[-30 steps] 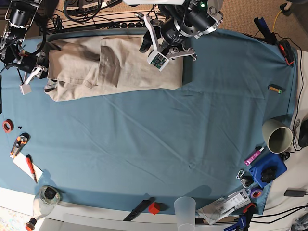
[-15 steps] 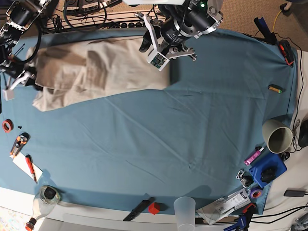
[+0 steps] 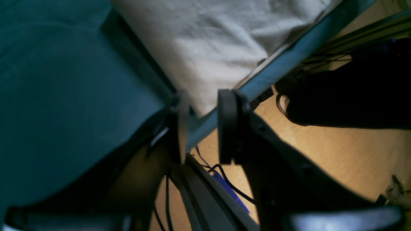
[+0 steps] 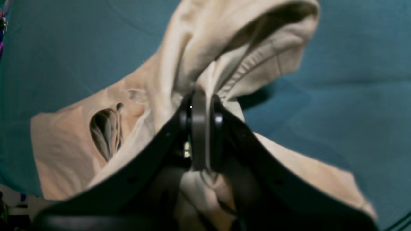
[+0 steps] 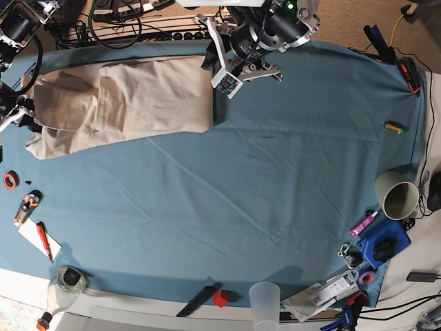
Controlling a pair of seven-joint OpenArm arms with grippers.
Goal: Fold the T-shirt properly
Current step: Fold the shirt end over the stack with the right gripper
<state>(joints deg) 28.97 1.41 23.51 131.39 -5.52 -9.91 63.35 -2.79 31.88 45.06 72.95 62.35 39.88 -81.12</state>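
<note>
While clamped in right end effector [image 4: 200, 106], T-shirt [image 5: 124, 103] trails beyond it

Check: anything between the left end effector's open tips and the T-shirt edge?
No. In the left wrist view, left end effector hangs open over the T-shirt corner.

The left gripper [image 3: 200, 126], jaws parted and empty, hangs above the T-shirt [image 3: 212, 45] edge.

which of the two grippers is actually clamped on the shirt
The right gripper: its jaws are pinched shut on bunched T-shirt fabric by the ribbed collar. The left gripper stands open over the shirt's other end, gripping nothing.
</note>
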